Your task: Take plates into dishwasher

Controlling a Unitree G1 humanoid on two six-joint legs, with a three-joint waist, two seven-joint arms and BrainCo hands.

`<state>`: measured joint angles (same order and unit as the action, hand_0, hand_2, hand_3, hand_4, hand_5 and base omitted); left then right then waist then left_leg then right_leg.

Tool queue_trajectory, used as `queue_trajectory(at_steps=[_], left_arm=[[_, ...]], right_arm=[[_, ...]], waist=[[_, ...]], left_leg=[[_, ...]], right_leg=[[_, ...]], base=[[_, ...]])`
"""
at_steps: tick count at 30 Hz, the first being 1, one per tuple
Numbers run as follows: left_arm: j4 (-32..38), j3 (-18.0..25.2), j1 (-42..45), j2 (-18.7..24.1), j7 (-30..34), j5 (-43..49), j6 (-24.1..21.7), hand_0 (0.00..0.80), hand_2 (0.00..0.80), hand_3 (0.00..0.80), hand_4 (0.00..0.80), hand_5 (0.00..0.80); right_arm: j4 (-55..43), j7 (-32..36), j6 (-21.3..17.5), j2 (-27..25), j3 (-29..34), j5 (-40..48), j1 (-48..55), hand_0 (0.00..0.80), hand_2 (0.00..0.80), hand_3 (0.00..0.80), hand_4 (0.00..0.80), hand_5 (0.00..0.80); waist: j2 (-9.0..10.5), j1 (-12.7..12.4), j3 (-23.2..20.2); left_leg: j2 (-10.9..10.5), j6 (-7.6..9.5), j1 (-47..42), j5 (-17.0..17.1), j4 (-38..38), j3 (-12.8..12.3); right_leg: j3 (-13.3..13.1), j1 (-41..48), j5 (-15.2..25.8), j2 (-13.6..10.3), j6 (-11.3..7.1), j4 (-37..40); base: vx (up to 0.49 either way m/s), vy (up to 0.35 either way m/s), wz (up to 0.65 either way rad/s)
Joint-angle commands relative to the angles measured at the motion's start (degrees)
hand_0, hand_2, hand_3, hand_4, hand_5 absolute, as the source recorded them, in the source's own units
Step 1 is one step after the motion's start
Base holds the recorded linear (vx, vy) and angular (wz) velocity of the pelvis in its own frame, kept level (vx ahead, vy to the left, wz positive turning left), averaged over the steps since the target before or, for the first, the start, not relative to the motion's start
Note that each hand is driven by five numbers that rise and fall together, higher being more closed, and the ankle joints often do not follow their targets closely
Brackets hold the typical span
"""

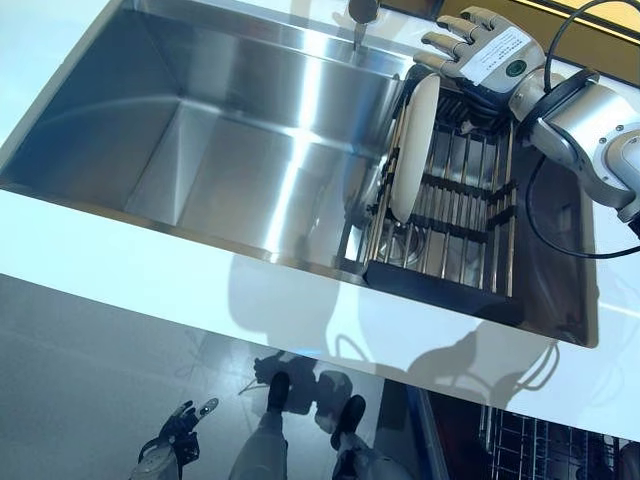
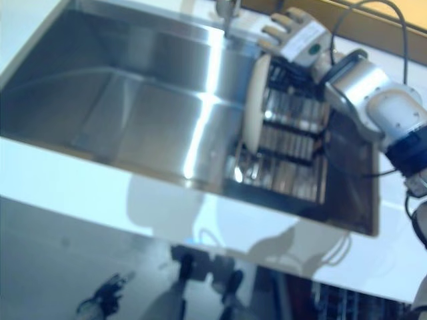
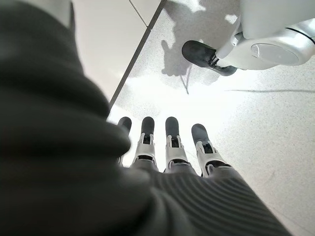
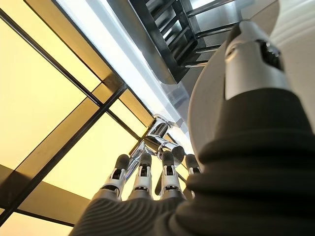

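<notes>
A white plate (image 1: 413,150) stands on edge in the left slots of a dark wire dish rack (image 1: 440,285), which sits in the right part of the steel sink (image 1: 230,130). My right hand (image 1: 480,45) hovers over the far end of the rack, just behind the plate's top rim, open with straight, spread fingers. In the right wrist view its thumb (image 4: 251,59) lies in front of the plate's face (image 4: 211,103); I cannot tell whether they touch. My left hand (image 1: 175,435) hangs low beside the counter, and the left wrist view shows its fingers (image 3: 172,137) straight over the floor, holding nothing.
The faucet (image 1: 362,15) rises at the sink's far edge, close to my right hand. A white counter (image 1: 150,270) runs along the sink's near side. A dishwasher's wire rack (image 1: 540,440) shows below the counter at the lower right. A yellow panelled wall (image 4: 49,98) stands behind the sink.
</notes>
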<state>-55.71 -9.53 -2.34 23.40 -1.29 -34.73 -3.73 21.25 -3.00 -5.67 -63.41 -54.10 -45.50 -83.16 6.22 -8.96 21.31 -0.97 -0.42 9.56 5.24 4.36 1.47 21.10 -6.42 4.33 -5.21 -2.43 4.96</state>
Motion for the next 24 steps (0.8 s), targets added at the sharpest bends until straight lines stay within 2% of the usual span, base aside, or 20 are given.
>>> queue_trajectory(at_steps=[1, 24], left_arm=[[0.72, 0.86, 1.7, -0.43, -0.45, -1.24, -1.34, 0.0, 0.0, 0.0, 0.0, 0.0], [-0.6, 1.09, 2.76, -0.24, 0.79, 0.9, -0.94, 0.0, 0.0, 0.0, 0.0, 0.0]], right_arm=[[-3.4, -0.19, 0.86, -1.57, -3.58, 0.7, -3.33, 0.0, 0.0, 0.0, 0.0, 0.0], [-0.52, -1.58, 2.24, -2.5, -1.73, 1.34, -3.82, 0.0, 0.0, 0.0, 0.0, 0.0]], waist=[[0.39, -1.26, 0.81], [2.23, -0.4, -3.86]], left_leg=[[-1.47, 1.46, 0.46, -3.72, 0.64, -1.21], [-1.15, 1.38, -2.69, -4.88, 0.64, -1.87]], right_leg=[[0.47, 0.88, -2.35, 1.35, -2.53, 0.04], [-0.1, 3.66, -2.98, 1.78, -2.74, 0.04]], base=[[0.0, 0.0, 0.0], [0.0, 0.0, 0.0]])
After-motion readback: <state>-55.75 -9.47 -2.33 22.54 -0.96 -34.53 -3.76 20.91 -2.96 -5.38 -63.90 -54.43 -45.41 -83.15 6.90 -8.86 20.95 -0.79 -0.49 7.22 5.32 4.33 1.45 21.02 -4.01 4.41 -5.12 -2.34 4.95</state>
